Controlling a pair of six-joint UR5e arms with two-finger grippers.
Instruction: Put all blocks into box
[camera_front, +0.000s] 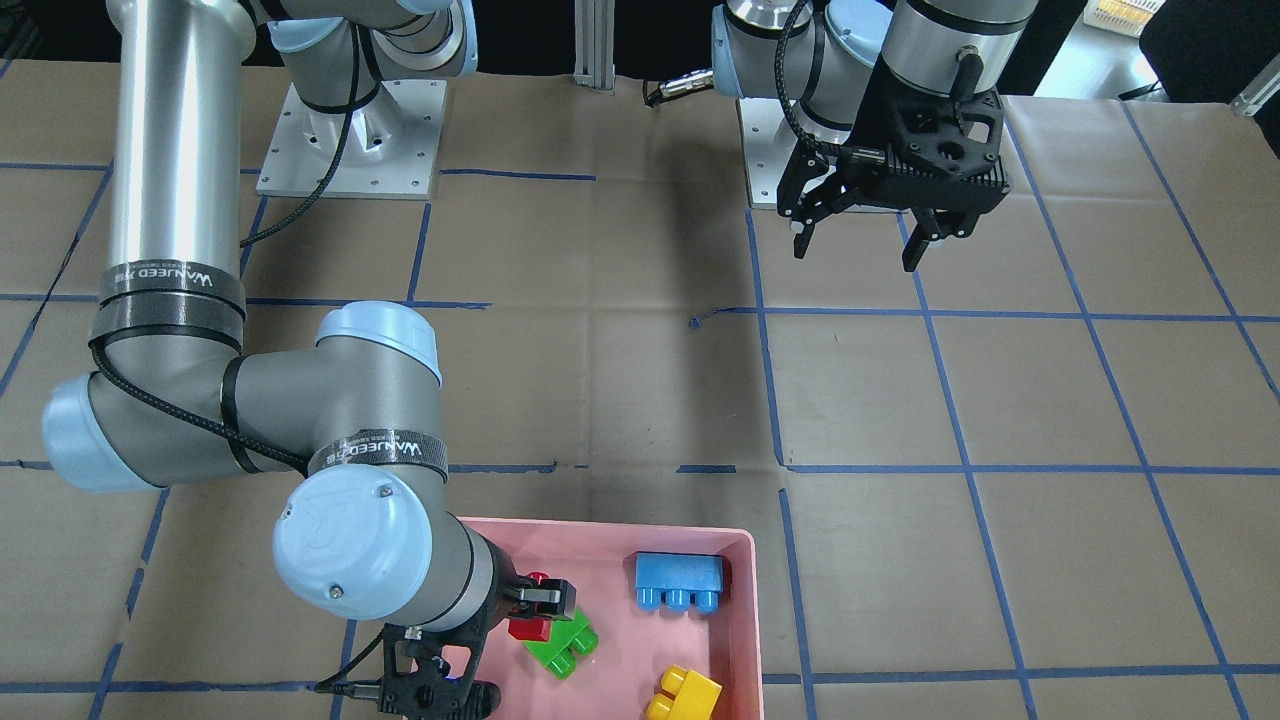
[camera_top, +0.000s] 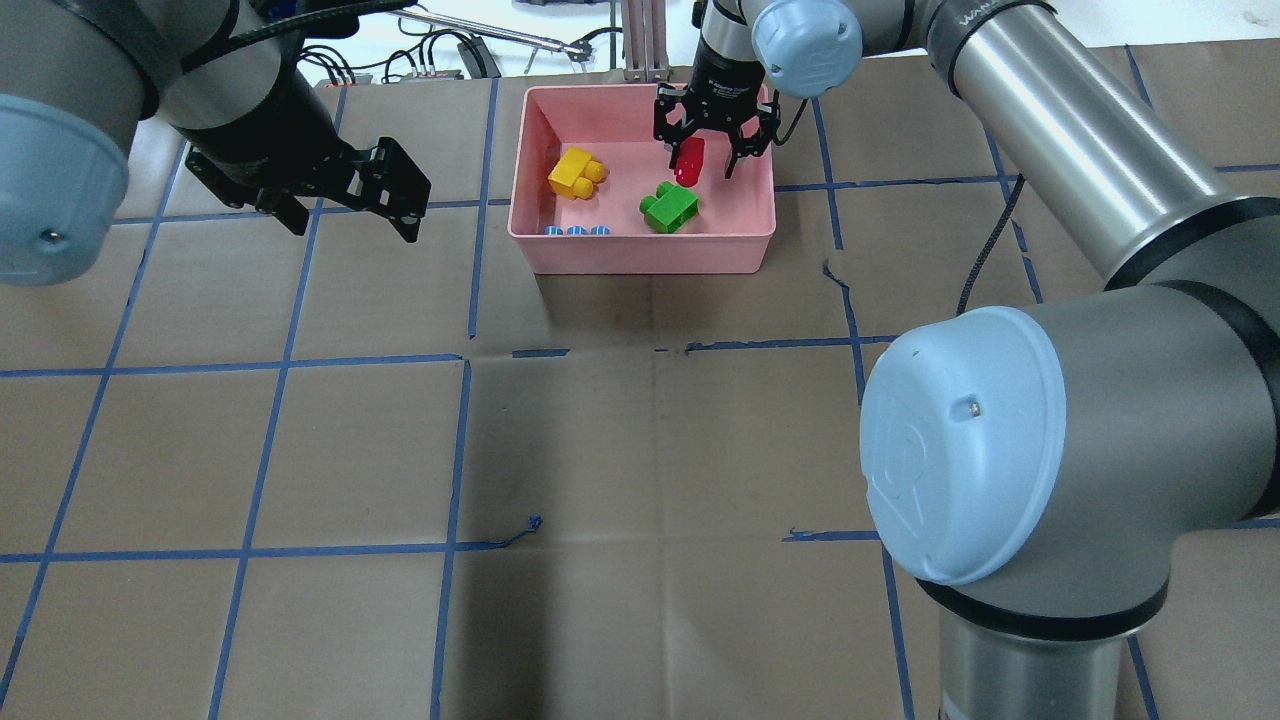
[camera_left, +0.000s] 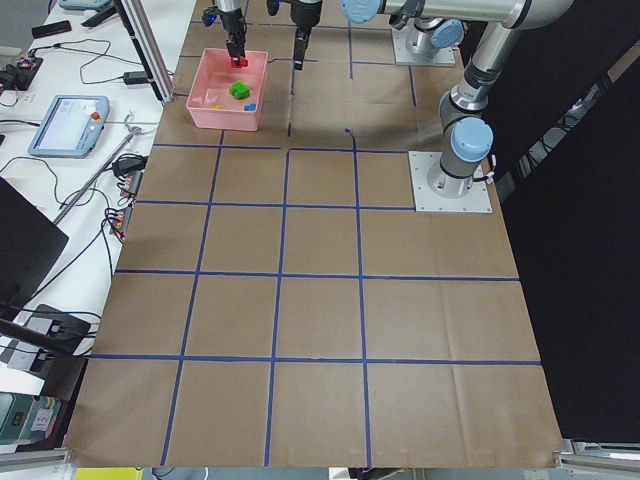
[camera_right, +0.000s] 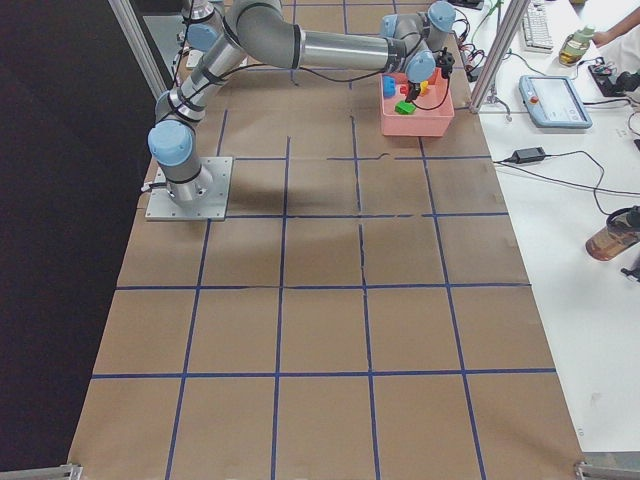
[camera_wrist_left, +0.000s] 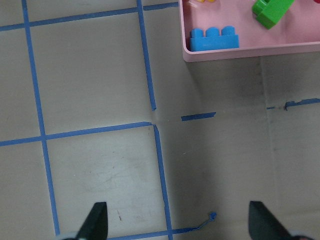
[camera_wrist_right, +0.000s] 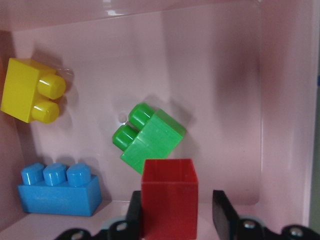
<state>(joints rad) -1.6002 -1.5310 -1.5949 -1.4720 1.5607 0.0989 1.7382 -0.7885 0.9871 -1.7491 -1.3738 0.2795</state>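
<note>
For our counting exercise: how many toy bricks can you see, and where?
4, all within the pink box: yellow brick near an end wall, blue brick in a corner, green brick mid-floor, red brick inside the open right tool.

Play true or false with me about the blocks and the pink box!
1. The yellow block is inside the pink box. True.
2. The blue block lies on the table outside the box. False: it is inside the box, right beside one wall.
3. The left hand is holding the green block. False: the left hand is open and empty, off to the side of the box, and the green block lies in the box.
4. The red block is between the fingers of the right hand, over the inside of the box. True.
</note>
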